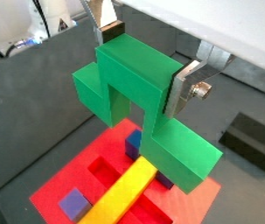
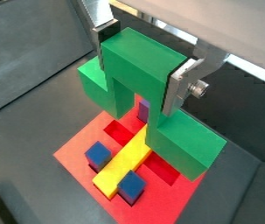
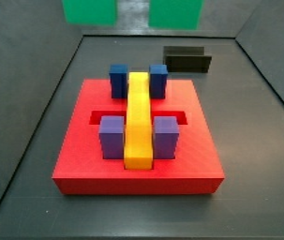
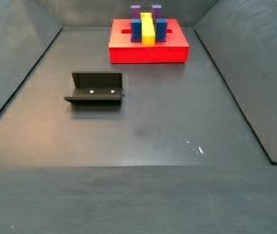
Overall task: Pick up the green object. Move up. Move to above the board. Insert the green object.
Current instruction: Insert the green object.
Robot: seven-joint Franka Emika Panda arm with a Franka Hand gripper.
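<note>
The end effector point(image 2: 144, 63) pinches the green object point(image 2: 146, 101) above the board point(image 2: 170, 199).

The green object point(image 1: 141, 96) is bright green and plain, unpatterned. The gripper point(image 2: 146, 61) holding it above the board has silver finger plates point(image 2: 191, 80) with dark pads. The board point(image 3: 94, 161) is red — on it lie a yellow bar point(image 3: 138, 117), blue blocks point(image 3: 119, 79) and purple blocks point(image 3: 114, 139). The fixture point(image 4: 94, 90) is black. The floor point(image 4: 141, 137) is dark grey, with faint pale scuffs.
</note>
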